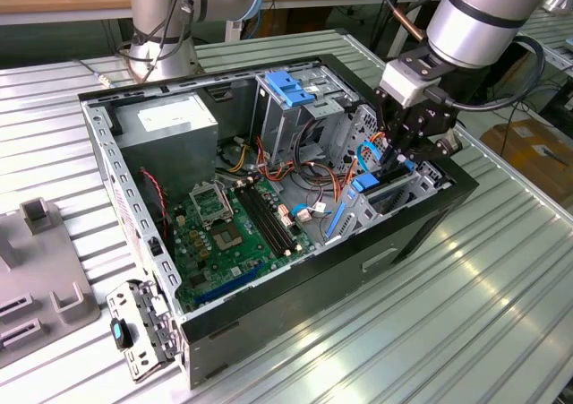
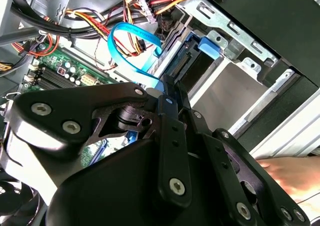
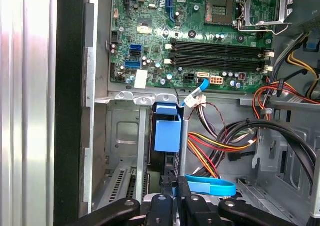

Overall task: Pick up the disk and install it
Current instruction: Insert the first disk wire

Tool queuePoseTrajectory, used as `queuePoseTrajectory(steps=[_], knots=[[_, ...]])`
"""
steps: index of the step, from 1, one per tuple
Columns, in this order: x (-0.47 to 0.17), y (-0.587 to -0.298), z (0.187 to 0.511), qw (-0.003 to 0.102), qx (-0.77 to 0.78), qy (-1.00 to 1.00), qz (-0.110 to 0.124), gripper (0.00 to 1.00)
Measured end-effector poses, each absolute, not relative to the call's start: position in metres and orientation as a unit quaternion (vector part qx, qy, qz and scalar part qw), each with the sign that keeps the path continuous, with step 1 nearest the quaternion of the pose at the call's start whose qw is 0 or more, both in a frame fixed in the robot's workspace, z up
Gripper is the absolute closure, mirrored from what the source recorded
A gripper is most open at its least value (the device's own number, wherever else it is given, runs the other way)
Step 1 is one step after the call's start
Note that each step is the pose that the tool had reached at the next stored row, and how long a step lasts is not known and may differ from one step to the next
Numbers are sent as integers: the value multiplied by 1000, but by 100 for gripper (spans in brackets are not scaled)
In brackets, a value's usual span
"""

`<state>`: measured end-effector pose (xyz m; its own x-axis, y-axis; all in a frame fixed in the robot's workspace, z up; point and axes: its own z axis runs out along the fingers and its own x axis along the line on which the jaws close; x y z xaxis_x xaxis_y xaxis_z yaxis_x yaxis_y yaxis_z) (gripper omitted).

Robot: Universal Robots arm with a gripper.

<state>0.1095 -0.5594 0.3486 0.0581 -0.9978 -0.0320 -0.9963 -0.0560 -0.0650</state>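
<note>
A big black computer case (image 1: 269,323) lies open on a ribbed metal table (image 1: 466,314). The robot arm comes down from the upper right of the exterior view. Its gripper (image 1: 400,158) reaches into the end of the case on the exterior view's right.

The disk (image 1: 365,185) stands on its edge in a metal slot there, just under the gripper. In the first wrist view its light-blue end (image 3: 167,131) sits deep in the slot, near the green board (image 3: 200,25). The dark body runs from it up to the gripper (image 3: 173,186).

The two fingers are pressed close together, with almost no gap. Their tips sit right at the near edge of the disk. I cannot tell if they nip a bit of it or just touch it. In the second wrist view the black finger bars come to a point at the gripper tip (image 2: 169,85).

A flat blue cable (image 3: 212,187) loops just beside the fingers, and a bunch of red, yellow and orange wires (image 3: 205,151) hangs near it.

In the middle of the case – toward the top of the exterior view – a blue latch (image 1: 291,86) sits on a metal cage. A grey box (image 1: 170,126) fills the corner on the exterior view's left.

A person's hand (image 2: 287,173) shows blurry in the second wrist view.
</note>
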Motion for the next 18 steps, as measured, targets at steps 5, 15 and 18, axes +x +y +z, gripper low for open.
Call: queuePoseTrajectory(steps=[5, 15, 18], knots=[[110, -559, 349, 35, -727, 686, -10, 84], [109, -559, 348, 36, -726, 686, -9, 84], [110, -559, 347, 36, -726, 686, -9, 84]])
